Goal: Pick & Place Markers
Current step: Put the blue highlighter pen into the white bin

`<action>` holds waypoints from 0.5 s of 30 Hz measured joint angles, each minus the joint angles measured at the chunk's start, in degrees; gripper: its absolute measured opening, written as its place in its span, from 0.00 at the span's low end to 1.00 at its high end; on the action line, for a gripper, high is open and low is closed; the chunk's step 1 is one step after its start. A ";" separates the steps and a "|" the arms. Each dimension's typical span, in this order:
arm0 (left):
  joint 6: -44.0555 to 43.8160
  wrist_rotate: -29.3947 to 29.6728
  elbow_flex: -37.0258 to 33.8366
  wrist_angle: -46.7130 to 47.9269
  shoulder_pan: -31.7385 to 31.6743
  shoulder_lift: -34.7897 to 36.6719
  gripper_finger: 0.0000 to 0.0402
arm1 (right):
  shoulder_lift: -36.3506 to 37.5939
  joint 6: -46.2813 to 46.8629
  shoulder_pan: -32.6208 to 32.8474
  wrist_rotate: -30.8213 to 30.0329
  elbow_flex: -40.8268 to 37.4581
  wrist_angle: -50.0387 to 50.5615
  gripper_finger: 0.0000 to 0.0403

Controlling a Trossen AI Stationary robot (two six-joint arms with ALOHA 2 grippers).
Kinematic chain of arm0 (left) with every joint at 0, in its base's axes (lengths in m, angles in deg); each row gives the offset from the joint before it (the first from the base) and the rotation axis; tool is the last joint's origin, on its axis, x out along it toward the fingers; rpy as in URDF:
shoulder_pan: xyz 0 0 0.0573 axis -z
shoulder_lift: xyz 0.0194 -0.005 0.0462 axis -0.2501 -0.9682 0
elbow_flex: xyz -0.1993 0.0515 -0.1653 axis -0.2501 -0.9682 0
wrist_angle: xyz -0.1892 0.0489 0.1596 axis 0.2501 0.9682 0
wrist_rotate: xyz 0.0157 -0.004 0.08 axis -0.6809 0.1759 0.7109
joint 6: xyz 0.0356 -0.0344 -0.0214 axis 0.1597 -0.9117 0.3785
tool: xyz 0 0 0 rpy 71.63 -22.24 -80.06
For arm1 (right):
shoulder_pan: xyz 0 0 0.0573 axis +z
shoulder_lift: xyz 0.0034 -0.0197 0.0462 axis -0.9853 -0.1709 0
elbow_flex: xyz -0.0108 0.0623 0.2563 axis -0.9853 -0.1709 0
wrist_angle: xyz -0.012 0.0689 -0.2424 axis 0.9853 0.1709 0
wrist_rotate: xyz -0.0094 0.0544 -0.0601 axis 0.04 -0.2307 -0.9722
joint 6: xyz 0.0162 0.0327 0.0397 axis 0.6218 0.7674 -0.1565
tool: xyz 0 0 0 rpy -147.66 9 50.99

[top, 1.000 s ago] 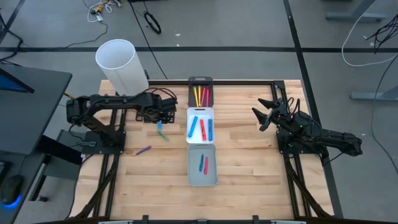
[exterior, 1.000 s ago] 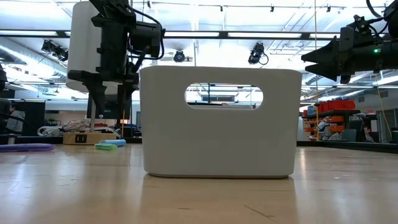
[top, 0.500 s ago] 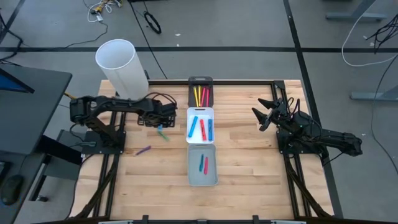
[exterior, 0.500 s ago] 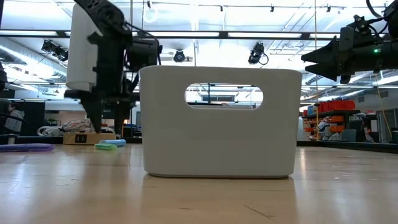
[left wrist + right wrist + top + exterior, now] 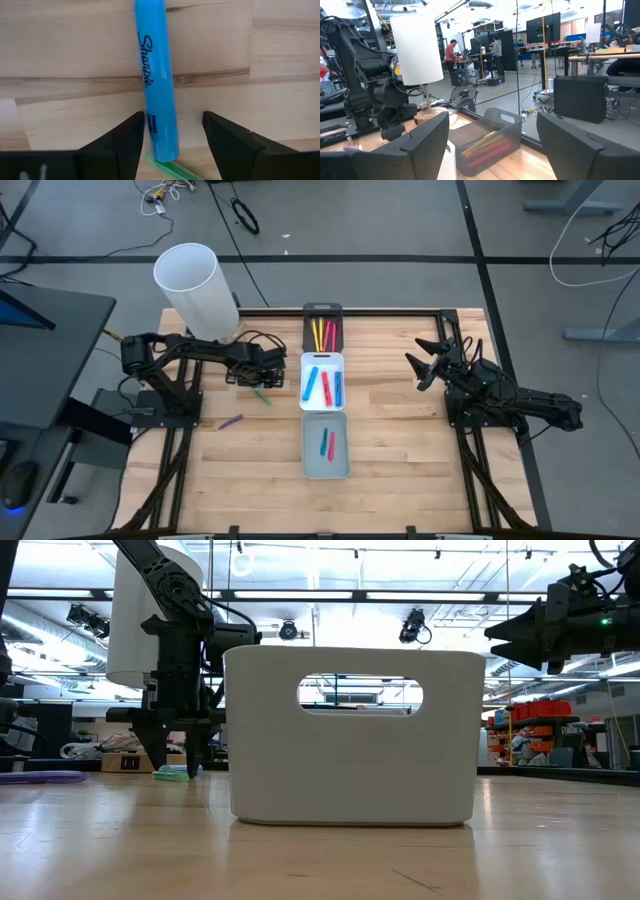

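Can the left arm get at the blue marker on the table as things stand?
Probably yes. The left gripper hangs right over the blue marker, jaws open to either side of it, nothing between. A green marker lies just beside its end and might get nudged.

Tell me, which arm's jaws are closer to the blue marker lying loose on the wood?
Left. The left gripper straddles the blue marker, jaws open; the right gripper hangs beyond the trays.

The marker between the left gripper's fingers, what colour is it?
Blue marker, with dark lettering along it; clearest in the left wrist view.
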 joint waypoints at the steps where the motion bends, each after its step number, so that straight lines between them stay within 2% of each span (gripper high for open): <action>1: 0.05 -0.10 -0.03 -0.09 0.00 0.01 0.54 | 0.00 0.01 -0.01 0.03 0.00 0.02 0.75; 6: 0.65 -1.12 -0.09 -0.09 -0.13 0.31 0.49 | 0.00 0.01 -0.01 0.03 0.00 0.01 0.75; 15: 0.87 -2.27 -0.06 -0.13 -0.13 0.31 0.23 | 0.00 0.00 0.00 0.03 0.00 -0.02 0.75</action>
